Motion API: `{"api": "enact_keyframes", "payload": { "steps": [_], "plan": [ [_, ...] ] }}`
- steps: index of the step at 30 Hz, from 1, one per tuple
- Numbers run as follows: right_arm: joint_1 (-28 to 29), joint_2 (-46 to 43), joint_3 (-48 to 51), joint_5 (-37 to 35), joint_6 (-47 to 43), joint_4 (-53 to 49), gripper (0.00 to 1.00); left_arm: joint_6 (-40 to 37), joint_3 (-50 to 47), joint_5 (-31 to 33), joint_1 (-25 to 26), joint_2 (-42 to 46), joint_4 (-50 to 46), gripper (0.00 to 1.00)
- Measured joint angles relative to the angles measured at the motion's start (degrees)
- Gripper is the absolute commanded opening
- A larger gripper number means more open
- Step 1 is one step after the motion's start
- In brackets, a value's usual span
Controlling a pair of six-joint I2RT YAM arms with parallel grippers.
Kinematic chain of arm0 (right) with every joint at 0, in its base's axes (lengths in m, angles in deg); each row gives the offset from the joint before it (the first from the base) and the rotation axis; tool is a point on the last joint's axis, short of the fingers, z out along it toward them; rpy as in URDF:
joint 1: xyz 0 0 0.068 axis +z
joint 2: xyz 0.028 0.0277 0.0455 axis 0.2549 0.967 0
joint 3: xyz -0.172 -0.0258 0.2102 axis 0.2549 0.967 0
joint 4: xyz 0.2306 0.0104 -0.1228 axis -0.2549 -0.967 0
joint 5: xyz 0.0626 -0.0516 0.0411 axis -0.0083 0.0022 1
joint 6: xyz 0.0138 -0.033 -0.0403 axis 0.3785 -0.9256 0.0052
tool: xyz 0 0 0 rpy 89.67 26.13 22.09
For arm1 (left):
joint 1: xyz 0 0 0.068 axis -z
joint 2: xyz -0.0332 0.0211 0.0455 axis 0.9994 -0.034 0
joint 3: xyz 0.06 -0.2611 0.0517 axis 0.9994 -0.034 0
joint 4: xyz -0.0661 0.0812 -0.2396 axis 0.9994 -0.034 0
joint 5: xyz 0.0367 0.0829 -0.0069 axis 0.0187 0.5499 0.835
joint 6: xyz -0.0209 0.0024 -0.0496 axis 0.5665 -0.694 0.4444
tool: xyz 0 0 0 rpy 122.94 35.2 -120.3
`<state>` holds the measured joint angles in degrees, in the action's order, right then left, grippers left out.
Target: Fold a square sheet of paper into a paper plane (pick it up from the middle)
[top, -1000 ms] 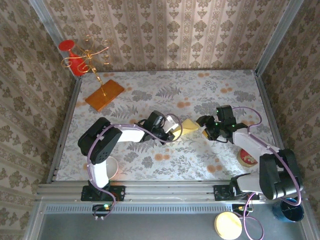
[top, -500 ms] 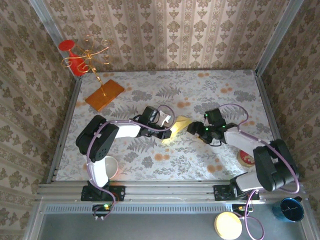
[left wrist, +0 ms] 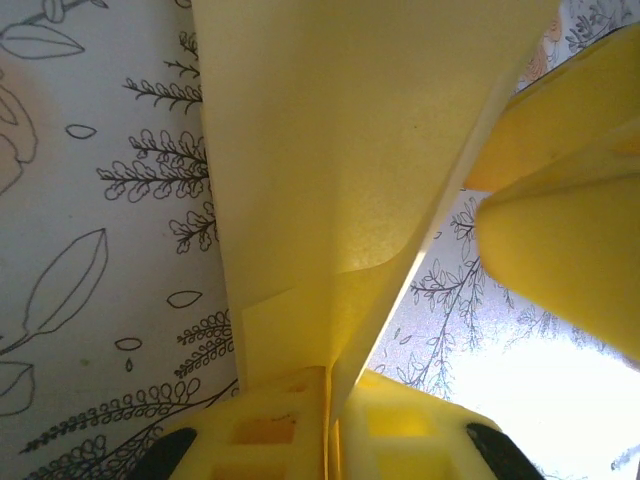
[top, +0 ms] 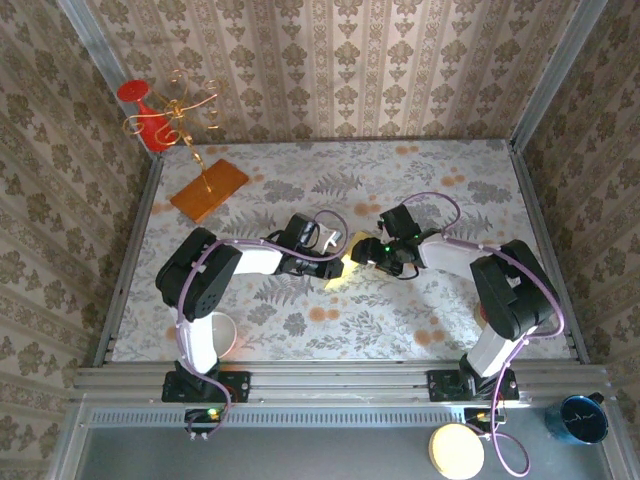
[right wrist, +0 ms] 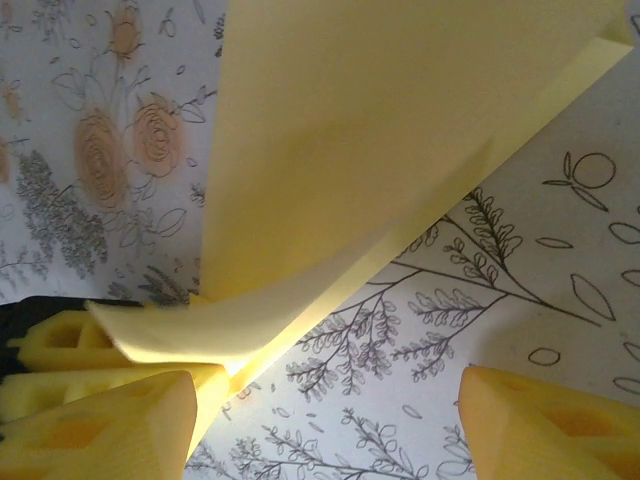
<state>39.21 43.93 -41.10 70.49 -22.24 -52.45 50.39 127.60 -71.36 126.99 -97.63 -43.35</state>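
**Left fingers** (left wrist: 330, 405): closed narrow on the sheet of paper (left wrist: 350, 130). In the left wrist view my two yellow pads (left wrist: 270, 435) meet at the bottom edge. The pale-yellow sheet comes out of the seam between them, doubled over, and on the right side one layer curls away from the other. I cannot tell whether its far end rests on the surface (left wrist: 90, 200).

**Right fingers** (right wrist: 325, 420): wide apart, gripping nothing. In the right wrist view one finger sits at lower left and the other at lower right, with floral surface between them. The sheet's folded edge runs down to the lower-left finger, but I cannot tell whether it touches. At the left edge of that view, just past this finger, are the pads of my left fingers, clamped on the same end of the sheet.

**Position of the work:** in the top view both sets of fingers meet near the middle of the surface — left fingers (top: 333, 262) on one side, right fingers (top: 372, 252) on the other, the sheet (top: 347, 266) between them.

**Other items:**
- An orange board (top: 210, 190) with a gold wire stand (top: 185, 110) lies at the far-left corner, and a red object (top: 140, 115) is just beyond it.
- A white bowl (top: 224, 335) sits beside my left arm's base.
- A blue cup (top: 578, 418) and a round yellow disc (top: 456, 450) sit on the front ledge to the right — off the surface.
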Motion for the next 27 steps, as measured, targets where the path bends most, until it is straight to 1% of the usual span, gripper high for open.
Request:
{"api": "enact_keyframes", "payload": {
  "steps": [9, 14, 18, 23, 27],
  "plan": [
    [0.59, 4.13, -4.68, -2.73, -0.11, -2.62, 0.71, 1.07, 0.26, -0.66, -0.04, -0.11, -0.04, 0.16],
    [0.79, 5.44, -6.58, -4.46, 1.16, -5.09, 0.70, 1.68, 0.31, -0.96, -0.04, 0.24, -0.26, 0.23],
    [0.94, 5.81, -7.19, -5.01, 1.40, -5.99, 0.70, 1.92, 0.24, 0.02, 0.02, 1.60, -1.05, 0.27],
    [0.96, 5.84, -7.19, -5.11, 1.66, -6.03, 0.70, 1.92, -0.02, 1.33, 0.00, 4.42, -1.38, 0.27],
    [0.94, 5.95, -7.19, -5.11, 2.23, -6.01, 0.69, 1.92, -0.13, 2.01, 0.02, 4.50, -1.88, 0.26]
  ]
}}
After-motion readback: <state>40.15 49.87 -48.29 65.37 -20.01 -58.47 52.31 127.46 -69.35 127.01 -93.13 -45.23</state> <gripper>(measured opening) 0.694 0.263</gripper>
